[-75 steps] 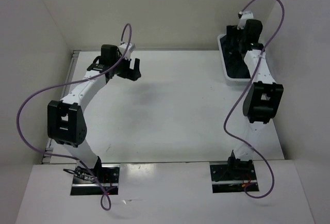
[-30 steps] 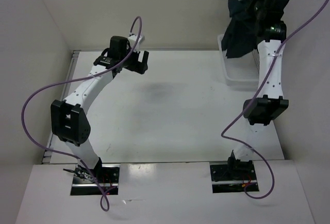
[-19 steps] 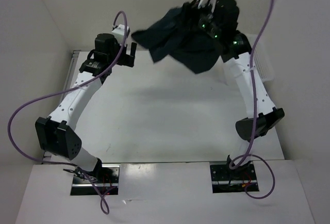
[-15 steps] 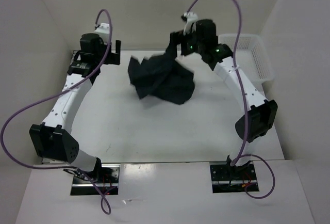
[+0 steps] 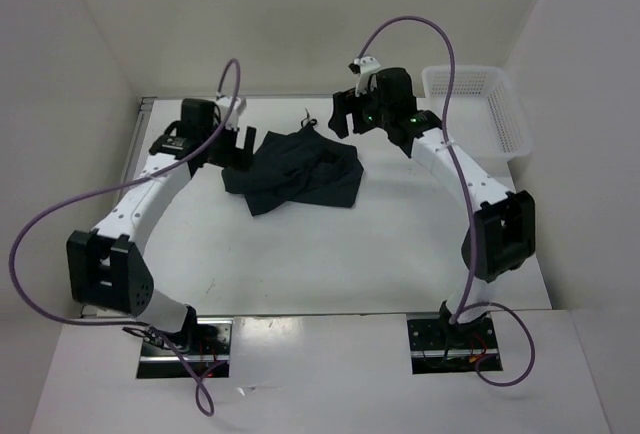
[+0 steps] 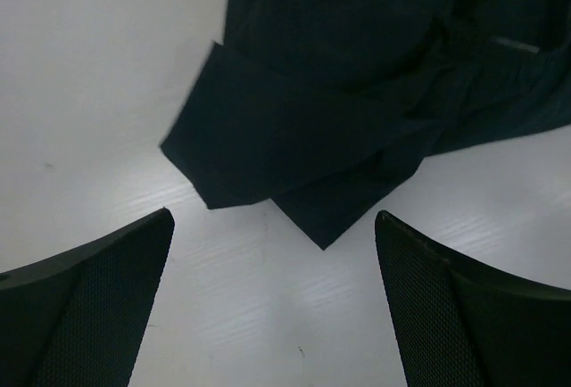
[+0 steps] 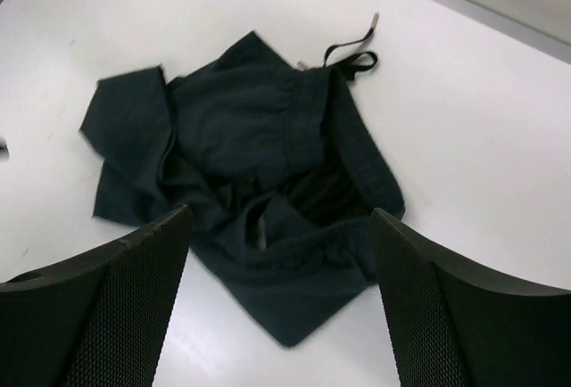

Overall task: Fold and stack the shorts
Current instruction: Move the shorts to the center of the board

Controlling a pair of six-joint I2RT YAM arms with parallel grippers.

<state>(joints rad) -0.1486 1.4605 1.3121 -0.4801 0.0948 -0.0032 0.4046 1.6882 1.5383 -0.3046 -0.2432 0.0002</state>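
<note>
Left claw point(image 5: 238, 146) and right claw point(image 5: 343, 120) hover well above the table, jaws spread wide.

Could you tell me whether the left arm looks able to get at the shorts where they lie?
Probably yes. The left gripper hovers open just short of the edge of the shorts, which lie crumpled on the table, with only bare surface between them.

No text, number or brand is readable. The pale mark point(image 6: 517, 45) on the shorts point(image 6: 339, 93), upper right in the left wrist view, is only a blur.
</note>
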